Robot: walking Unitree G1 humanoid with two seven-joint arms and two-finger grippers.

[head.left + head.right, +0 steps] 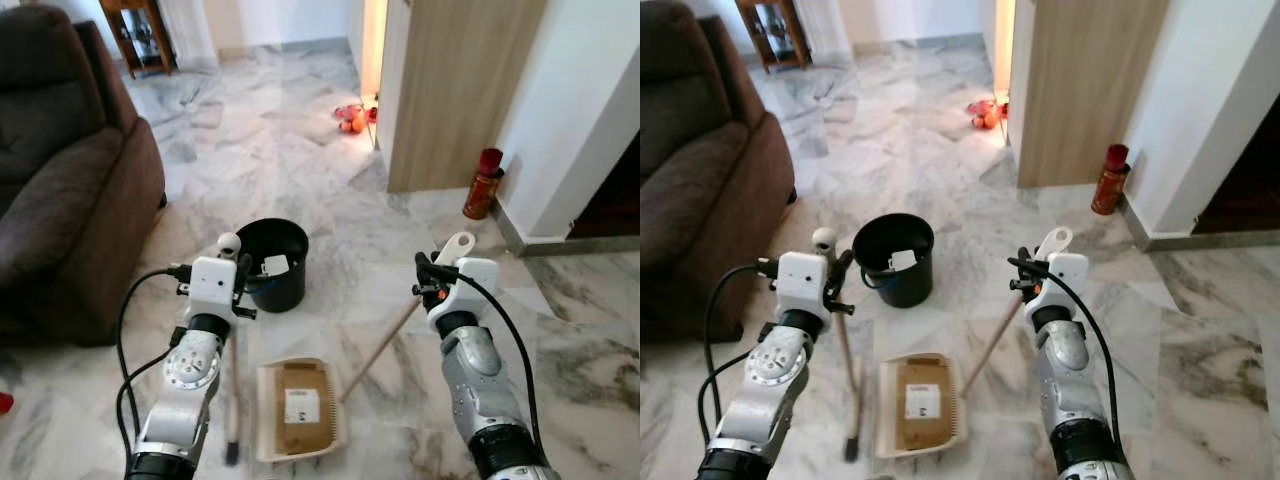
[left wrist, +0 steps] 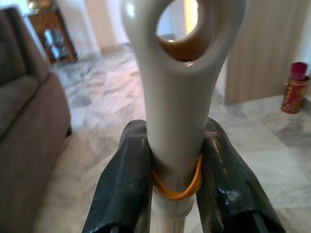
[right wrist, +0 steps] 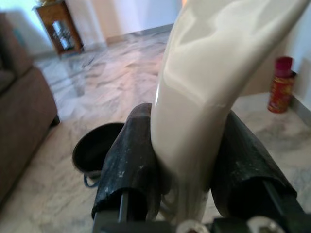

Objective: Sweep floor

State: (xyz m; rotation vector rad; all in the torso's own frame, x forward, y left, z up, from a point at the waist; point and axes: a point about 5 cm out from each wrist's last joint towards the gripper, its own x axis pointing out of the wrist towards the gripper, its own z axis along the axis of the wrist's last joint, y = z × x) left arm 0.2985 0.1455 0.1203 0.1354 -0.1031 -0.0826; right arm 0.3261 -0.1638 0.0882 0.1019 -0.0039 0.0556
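Lifting is the step in hand: the broom [image 1: 232,400] is grasped by the left gripper [image 2: 175,179], the dustpan [image 1: 298,408], carrying cardboard, by the right gripper [image 3: 187,179]. A lift toward the bucket [image 1: 272,262] is called for.

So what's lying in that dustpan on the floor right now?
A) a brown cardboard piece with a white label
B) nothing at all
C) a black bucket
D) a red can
A: the cream dustpan holds a flat brown cardboard piece bearing a white label; the black bucket stands beyond the dustpan, and the red can stands by the wall.
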